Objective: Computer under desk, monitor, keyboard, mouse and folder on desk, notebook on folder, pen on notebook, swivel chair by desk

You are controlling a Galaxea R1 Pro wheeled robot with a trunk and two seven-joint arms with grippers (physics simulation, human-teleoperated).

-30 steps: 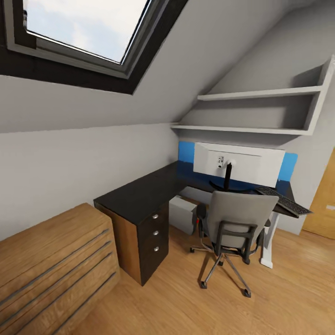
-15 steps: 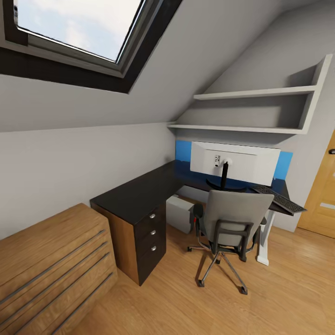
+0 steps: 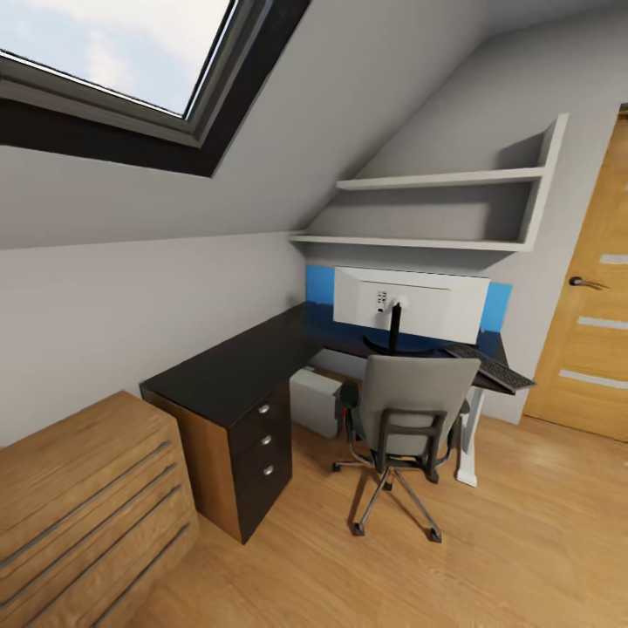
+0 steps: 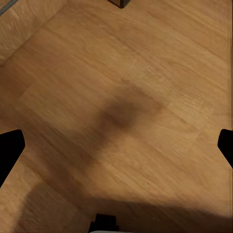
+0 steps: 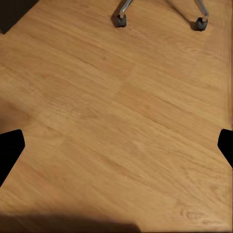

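The black L-shaped desk (image 3: 235, 371) fills the bedroom's corner under the sloped wall. On it stands the monitor (image 3: 410, 303), its white back towards me. The keyboard (image 3: 488, 367) lies at the desk's right end, partly over the edge. Under the desk sits the light grey computer (image 3: 314, 401). The swivel chair (image 3: 412, 406) stands at the desk with its back to me, hiding its seat. The folder, notebook, pen and mouse are out of view. My left gripper (image 4: 116, 150) and right gripper (image 5: 116, 150) both hang open over bare wood floor, and the chair's castors (image 5: 120, 19) show beyond the right one.
A black drawer unit (image 3: 262, 440) with silver knobs carries the desk's near end. A low light-wood chest of drawers (image 3: 78, 497) stands at front left. The wooden door (image 3: 589, 331) is at the right. White wall shelves (image 3: 419, 240) hang above the monitor, and a skylight (image 3: 105, 52) is overhead.
The head view has swung right, so desk, chair and monitor sit further left and more of the door shows. Nothing in the room has moved.
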